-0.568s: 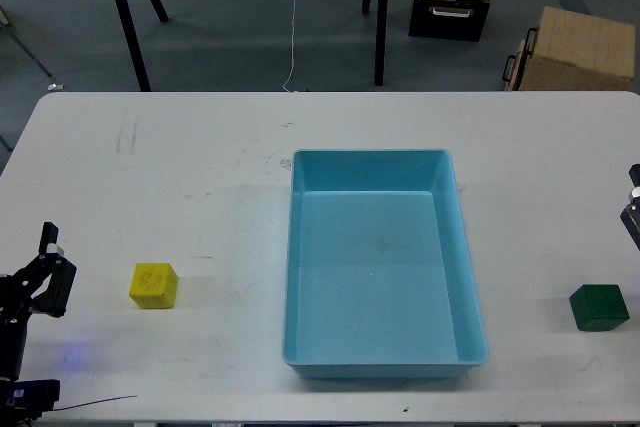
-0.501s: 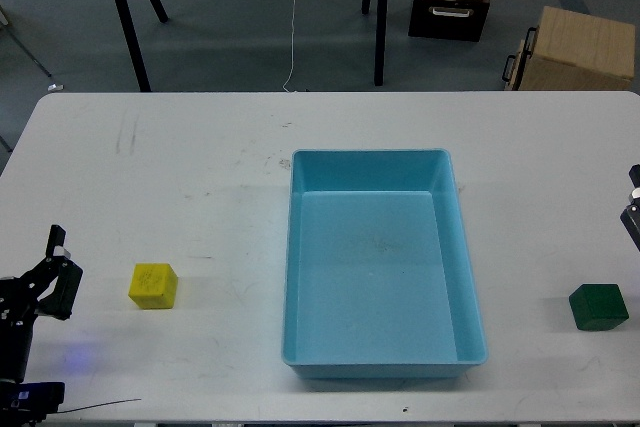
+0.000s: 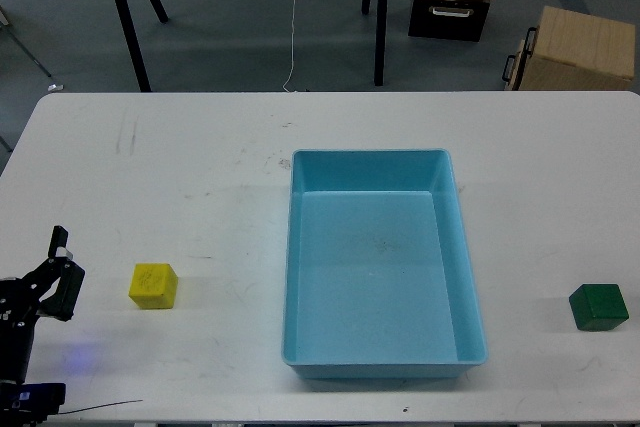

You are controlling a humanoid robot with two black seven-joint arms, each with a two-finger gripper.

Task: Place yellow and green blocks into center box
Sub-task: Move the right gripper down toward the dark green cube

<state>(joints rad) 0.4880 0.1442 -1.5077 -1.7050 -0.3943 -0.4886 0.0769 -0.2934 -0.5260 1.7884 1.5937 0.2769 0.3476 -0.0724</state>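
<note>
The yellow block (image 3: 153, 285) sits just right of the left gripper (image 3: 55, 272) at lower left, whose finger gap I cannot tell; the right gripper is out of view.

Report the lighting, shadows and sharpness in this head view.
Head view: soft, even lighting, no hard glare; the yellow block, green block and blue box cast only faint shadows on the white table; everything is sharp; a bluish glow shows near the left hand.

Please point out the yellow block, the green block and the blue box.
yellow block (image 3: 153, 285), head view, top face.
green block (image 3: 598, 306), head view, top face.
blue box (image 3: 372, 157), head view, far rim.
</note>
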